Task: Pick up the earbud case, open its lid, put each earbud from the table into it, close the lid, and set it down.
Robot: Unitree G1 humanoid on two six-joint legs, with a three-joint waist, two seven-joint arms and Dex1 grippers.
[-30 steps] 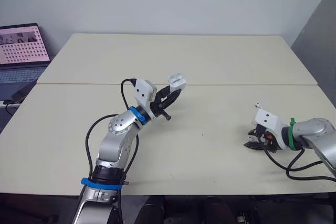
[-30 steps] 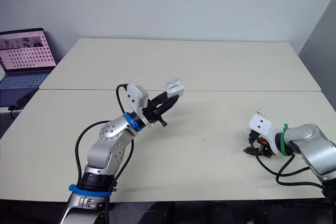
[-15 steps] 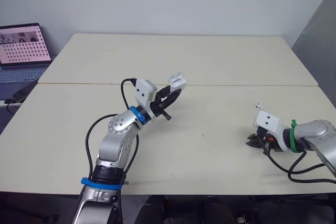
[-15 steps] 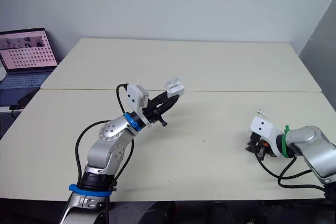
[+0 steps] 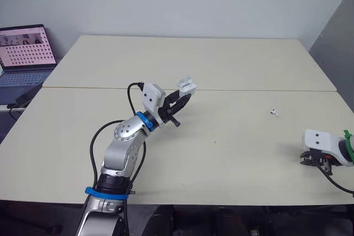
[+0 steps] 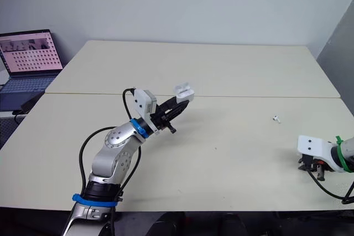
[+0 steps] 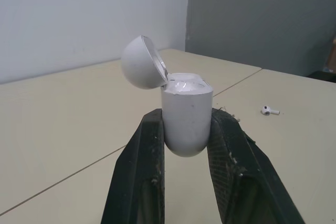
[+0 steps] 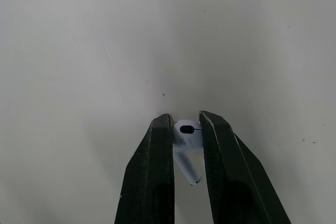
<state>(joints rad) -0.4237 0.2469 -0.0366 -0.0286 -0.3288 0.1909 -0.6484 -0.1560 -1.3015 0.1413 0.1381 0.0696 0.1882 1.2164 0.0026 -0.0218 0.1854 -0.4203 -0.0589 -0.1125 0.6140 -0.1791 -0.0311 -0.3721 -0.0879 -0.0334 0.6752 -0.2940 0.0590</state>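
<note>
Left eye view: the left claw [image 5: 184, 95] is raised over the worktop [image 5: 232, 70] and clamped on the earbud case [image 5: 187, 85], which sits right at the claw's tips. The right claw [image 5: 314, 161] is low at the worktop's near right edge, well apart from the left claw. A loose earbud [image 5: 273, 113] lies on the worktop between the two claws. It is nearer the right claw, just beyond it and a bit toward the left claw's side, and touches neither. A laptop [image 5: 25, 53] with a lit screen sits far out past the left claw's outer side.

Right eye view: same layout. The case is at the left claw's tips and the loose earbud lies flat, apart from both claws.

Left wrist view: the two black fingers [image 7: 144, 145] pinch the case's lower body from both sides. The case stands upright between them, its top poking out past the fingertips. The lid [image 7: 143, 62] is hinged open and tipped back to one side. Whether the open mouth holds anything cannot be told. The loose earbud lies on the worktop beyond the claw, well apart.

Right wrist view: the right claw is narrow, nipping a gripped earbud [image 8: 188, 135] between its fingertips. The bud's head is at the tips and its stem runs back toward the wrist. The worktop is close beyond it; whether they touch cannot be told.
</note>
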